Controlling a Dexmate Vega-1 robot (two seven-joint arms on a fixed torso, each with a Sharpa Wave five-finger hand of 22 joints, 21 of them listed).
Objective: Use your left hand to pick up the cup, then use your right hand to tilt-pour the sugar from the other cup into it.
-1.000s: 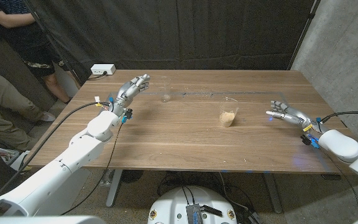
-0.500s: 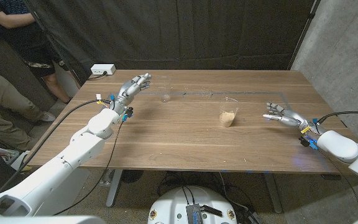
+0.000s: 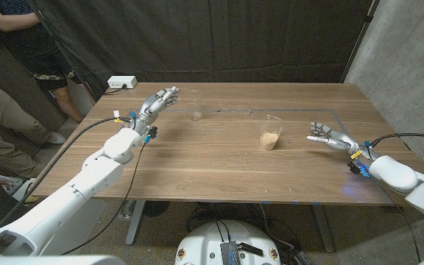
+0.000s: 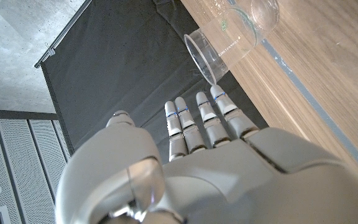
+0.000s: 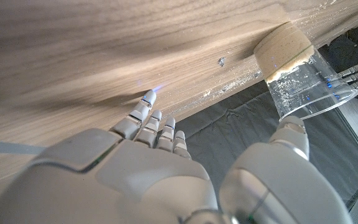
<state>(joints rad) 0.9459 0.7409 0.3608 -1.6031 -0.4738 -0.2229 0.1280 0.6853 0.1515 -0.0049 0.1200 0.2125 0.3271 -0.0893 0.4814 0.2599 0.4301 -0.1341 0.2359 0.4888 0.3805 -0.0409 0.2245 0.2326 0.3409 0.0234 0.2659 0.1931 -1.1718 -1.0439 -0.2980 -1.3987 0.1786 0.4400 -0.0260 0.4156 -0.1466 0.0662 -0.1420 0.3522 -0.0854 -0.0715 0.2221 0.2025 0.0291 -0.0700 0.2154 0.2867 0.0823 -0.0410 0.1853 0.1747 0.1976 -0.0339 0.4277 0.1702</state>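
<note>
Head view: cup (image 3: 196,114) beside (apart) left hand (image 3: 160,101)

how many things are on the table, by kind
clear plastic cups: 2, an empty cup and a cup with sugar
white box: 1, at the far left corner
total: 3

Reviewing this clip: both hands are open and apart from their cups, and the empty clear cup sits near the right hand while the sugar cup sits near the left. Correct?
Not quite: the cups are swapped. In the head view the empty clear cup stands near the left hand, and the sugar cup stands near the right hand. The rest holds: both hands are open and apart from their cups.
</note>
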